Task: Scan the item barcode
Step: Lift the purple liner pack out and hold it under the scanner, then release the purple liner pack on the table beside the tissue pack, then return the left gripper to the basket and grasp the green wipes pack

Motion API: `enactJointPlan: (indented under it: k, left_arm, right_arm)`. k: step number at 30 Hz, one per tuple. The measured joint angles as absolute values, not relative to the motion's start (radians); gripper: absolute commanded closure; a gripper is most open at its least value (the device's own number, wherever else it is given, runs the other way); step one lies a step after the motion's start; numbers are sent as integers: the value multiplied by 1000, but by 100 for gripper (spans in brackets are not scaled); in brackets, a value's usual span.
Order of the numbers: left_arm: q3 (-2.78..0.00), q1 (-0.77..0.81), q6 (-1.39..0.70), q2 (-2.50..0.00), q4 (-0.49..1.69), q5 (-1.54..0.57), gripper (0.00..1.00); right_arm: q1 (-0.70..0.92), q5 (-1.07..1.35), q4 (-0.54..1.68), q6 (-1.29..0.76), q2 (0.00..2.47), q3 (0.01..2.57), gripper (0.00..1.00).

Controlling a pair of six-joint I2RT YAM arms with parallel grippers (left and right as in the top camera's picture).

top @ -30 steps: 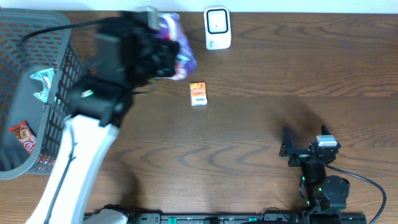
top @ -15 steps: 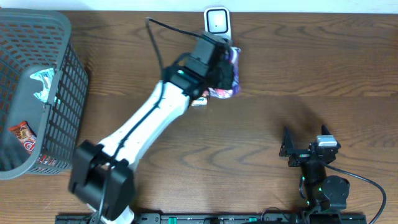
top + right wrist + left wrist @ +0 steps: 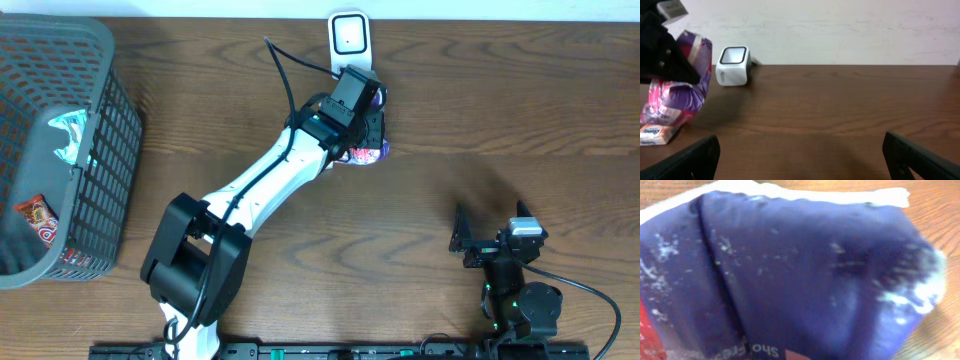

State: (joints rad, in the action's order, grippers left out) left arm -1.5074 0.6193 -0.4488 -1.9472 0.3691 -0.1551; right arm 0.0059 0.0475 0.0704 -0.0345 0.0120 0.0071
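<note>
purple bag [image 3: 680, 95] touches the left hand [image 3: 362, 118], opening unclear.

Soft, even indoor light — the left wrist view is blurred, purple packet [image 3: 790, 270] out of focus.

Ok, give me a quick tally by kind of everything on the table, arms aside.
White scanner: 1
Grey basket: 1
Packets outside the basket: 2, the purple bag and the small orange packet
Packets visible in the basket: 2, the silvery wrapper and the red packet
Total: 6
</note>
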Motion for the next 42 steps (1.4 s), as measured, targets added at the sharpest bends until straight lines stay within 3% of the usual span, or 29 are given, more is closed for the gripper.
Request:
enactJointPlan:
  k: [4, 7, 20, 24, 35, 42]
  left_arm:
    - [-1507, 627, -469, -1949, 368, -155, 64]
    - [-1507, 636, -473, -1949, 368, -164, 51]
    - [-1507, 635, -476, -1926, 393, -196, 50]
    - [-1507, 611, -457, -1842, 393, -196, 45]
    - [-1507, 453, -329, -1534, 407, -68, 37]
    - [-1507, 236, -309, -1403, 413, 27, 36]
  right_arm:
    - [6, 47, 70, -35, 12, 7, 1]
    - [6, 47, 70, -35, 12, 7, 1]
    - [6, 47, 70, -35, 12, 7, 1]
    - [6, 47, 70, -35, 12, 7, 1]
    - [6, 47, 70, -35, 12, 7, 1]
    - [6, 47, 70, -35, 12, 7, 1]
